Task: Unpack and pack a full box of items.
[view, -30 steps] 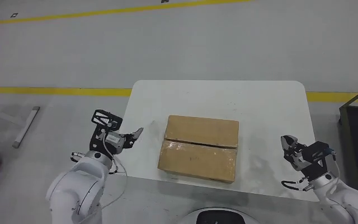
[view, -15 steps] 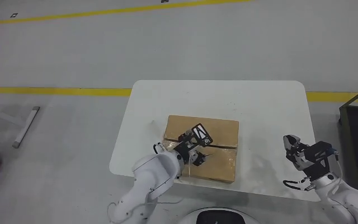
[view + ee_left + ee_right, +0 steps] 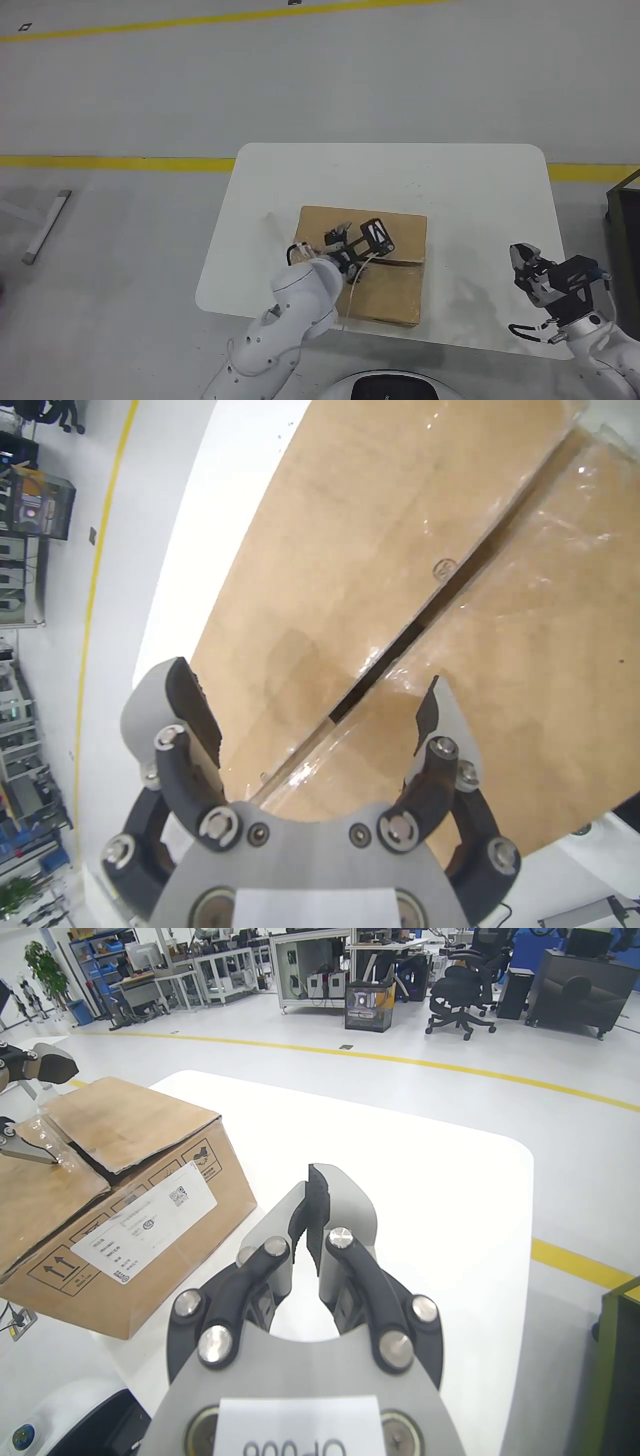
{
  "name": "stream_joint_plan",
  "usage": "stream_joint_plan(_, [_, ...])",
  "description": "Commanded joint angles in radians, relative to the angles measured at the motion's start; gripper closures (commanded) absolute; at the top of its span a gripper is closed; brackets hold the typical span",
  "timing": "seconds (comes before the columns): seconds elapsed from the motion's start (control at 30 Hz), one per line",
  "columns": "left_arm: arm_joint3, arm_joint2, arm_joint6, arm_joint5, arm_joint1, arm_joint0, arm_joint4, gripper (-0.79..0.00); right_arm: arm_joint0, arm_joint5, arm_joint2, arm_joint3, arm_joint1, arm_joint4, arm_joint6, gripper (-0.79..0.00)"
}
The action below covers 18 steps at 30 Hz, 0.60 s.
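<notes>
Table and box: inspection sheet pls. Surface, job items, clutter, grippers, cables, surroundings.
Surface: white table, bare apart from the box.
Job's things: one cardboard box mid-table, top flaps down, a dark gap along the seam, clear tape remnants beside it; contents hidden.
Clutter: nothing seen.
Grippers: left gripper open, over the seam; right gripper shut, over the table's right side, apart from the box.
Cables: thin pale cable hangs from the left arm's wrist across the box top.
Surroundings: yellow floor lines; office chairs and workbenches behind.
</notes>
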Motion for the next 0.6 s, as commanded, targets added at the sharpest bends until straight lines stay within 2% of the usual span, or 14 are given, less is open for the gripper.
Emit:
stream_joint_plan(0.0, [0.021, 0.012, 0.001, 0.007, -0.003, -0.005, 0.025, -0.785, 0.0, -0.001, 0.0, 0.0, 0.0, -0.001, 0.0, 0.0])
stream_joint_plan(0.23, [0.06, 0.048, 0.003, 0.026, -0.011, -0.025, 0.156, -0.785, 0.002, 0.0, -0.001, 0.006, -0.001, -0.006, -0.001, 0.0])
stream_joint_plan(0.27, [0.059, 0.051, 0.008, 0.031, -0.013, -0.025, 0.162, -0.739, 0.003, 0.0, -0.001, 0.007, -0.001, -0.006, 0.0, 0.0])
stream_joint_plan(0.3, [0.058, 0.052, 0.013, 0.038, -0.014, -0.026, 0.17, -0.674, 0.003, -0.001, -0.001, 0.007, -0.001, -0.005, -0.001, 0.0])
stream_joint_plan(0.33, [0.059, 0.054, 0.019, 0.041, -0.015, -0.025, 0.179, -0.376, 0.003, -0.001, -0.001, 0.006, -0.001, -0.004, -0.002, 0.0])
stream_joint_plan(0.43, [0.066, 0.054, 0.03, 0.04, -0.018, -0.027, 0.199, -0.071, 0.004, 0.0, -0.004, 0.004, -0.002, -0.007, -0.001, 0.0])
stream_joint_plan(0.47, [0.067, 0.054, 0.035, 0.039, -0.019, -0.027, 0.204, 0.0, 0.005, 0.001, -0.004, 0.004, -0.002, -0.007, -0.001, 0.0])
stream_joint_plan(0.57, [0.066, 0.049, 0.054, 0.049, -0.022, -0.025, 0.217, 0.0, 0.006, 0.003, -0.007, 0.003, -0.002, -0.007, 0.001, 0.0])
